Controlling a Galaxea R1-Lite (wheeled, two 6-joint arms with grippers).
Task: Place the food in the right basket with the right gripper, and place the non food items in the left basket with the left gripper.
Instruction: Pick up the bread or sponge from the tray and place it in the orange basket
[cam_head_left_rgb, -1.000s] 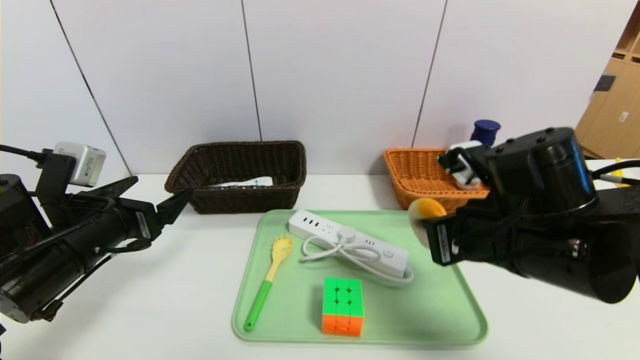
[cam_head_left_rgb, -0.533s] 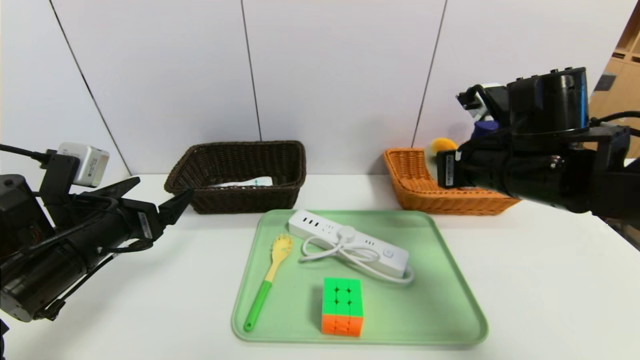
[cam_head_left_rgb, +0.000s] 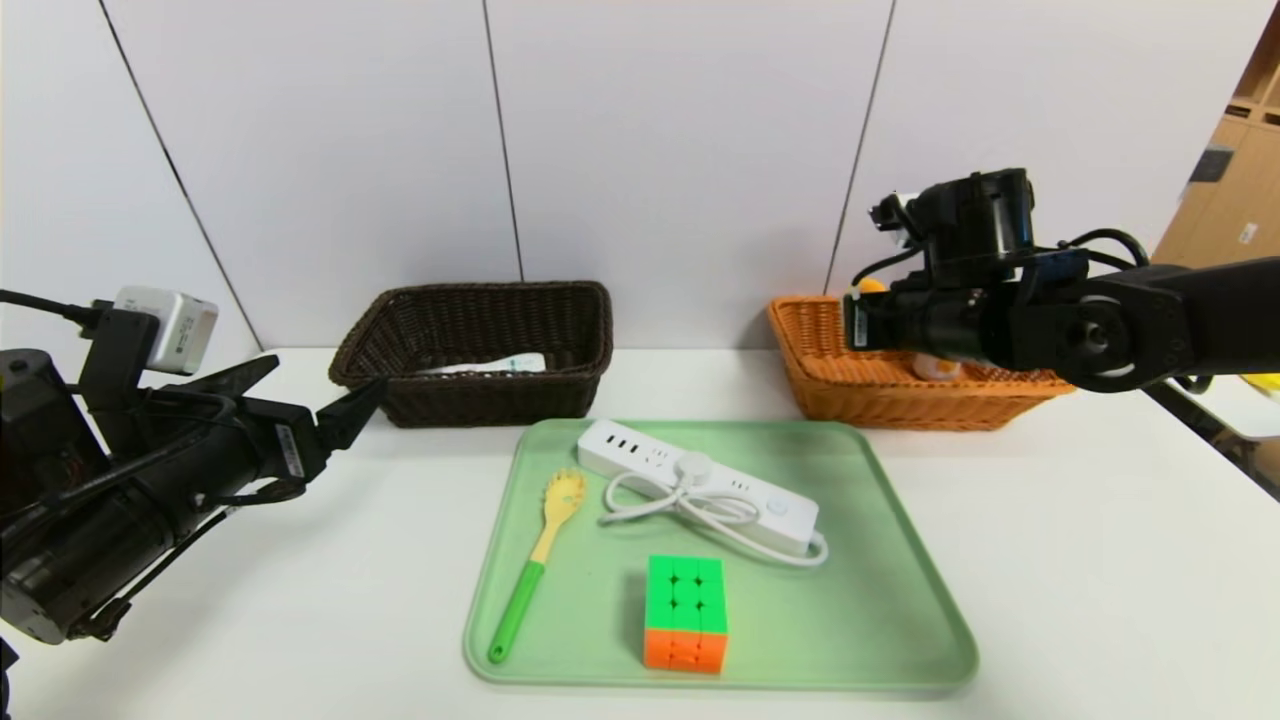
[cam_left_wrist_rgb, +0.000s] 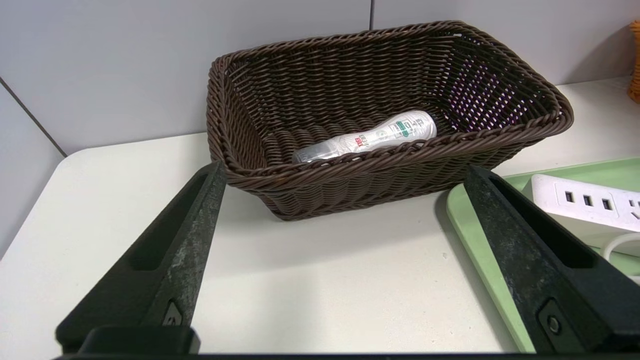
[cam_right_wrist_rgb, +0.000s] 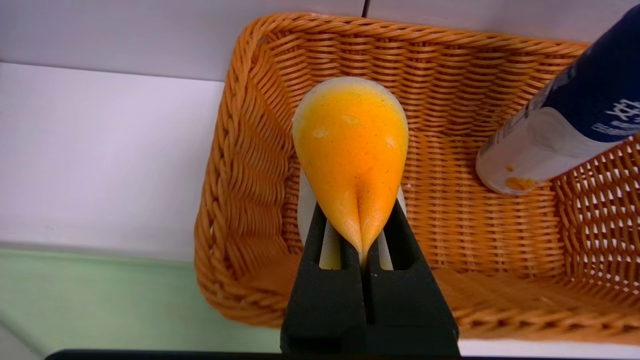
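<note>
The bun (cam_right_wrist_rgb: 350, 150) is pinched hard by the right gripper (cam_right_wrist_rgb: 361, 240), jaws clamped tight on its narrow end so the soft body is squeezed to a teardrop. Over the last sec the arm has been swung from the tray's 2 o'clock corner back to approx 1 o'clock of the tray; the bun is now held above the right basket (cam_head_left_rgb: 850, 385), over its left half per the wrist cam, not yet touching the weave. The white bottle (cam_right_wrist_rgb: 560, 135) is already seen leaning inside the same basket, at the far-right side. So the carry looks done; what's left for this item is judged to be a slight lowering and release. Risk: a squashed bun may stick to the pads when let go.

The left gripper (cam_head_left_rgb: 300, 400) is parked at approx 9 o'clock of the tray, jaws spread wide, nothing held, unchanged vs. a sec ago, aimed at the left basket (cam_left_wrist_rgb: 390, 170). One tube (cam_left_wrist_rgb: 365, 140) is lying in that basket already. Still on the green tray (cam_head_left_rgb: 900, 640): power strip (cam_head_left_rgb: 700, 480) w/ cord, pasta spoon (cam_head_left_rgb: 535, 565), puzzle cube (cam_head_left_rgb: 685, 612) — untouched. Food side nearly finished; non-food mostly pending.
</note>
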